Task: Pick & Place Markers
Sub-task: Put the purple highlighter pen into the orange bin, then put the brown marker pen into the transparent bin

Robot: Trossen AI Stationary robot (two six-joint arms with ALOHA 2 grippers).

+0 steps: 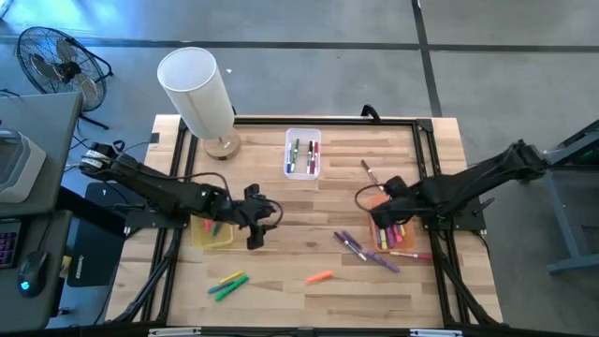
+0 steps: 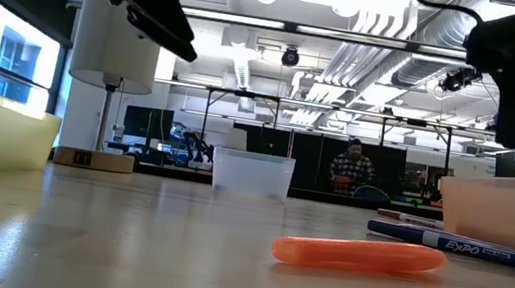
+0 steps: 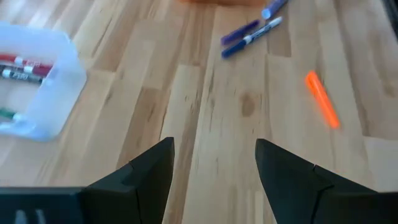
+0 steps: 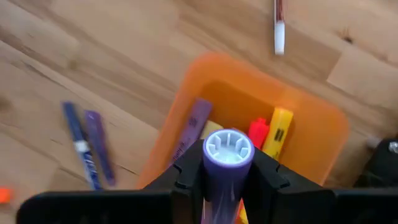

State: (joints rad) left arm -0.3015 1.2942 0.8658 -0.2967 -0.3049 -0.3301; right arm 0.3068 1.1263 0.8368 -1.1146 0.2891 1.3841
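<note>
Here my right pincer [image 4: 228,177] clamps a round-capped purple plastic marker [image 4: 228,155] above the glossy orange rectangular bin [image 4: 311,134]; my left pincer [image 3: 214,168] gapes wide over the grained wooden counter [image 3: 230,112].

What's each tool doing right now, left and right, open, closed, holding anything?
Left tool: open, empty, above bare table near the yellow bin.
Right tool: closed on a purple marker, above the orange bin.

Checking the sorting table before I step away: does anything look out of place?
Yes. Markers still lie loose on the table outside the bins: an orange marker, a yellow-green cluster and purple markers beside the orange bin. The right claw grips a purple marker above that bin.
</note>
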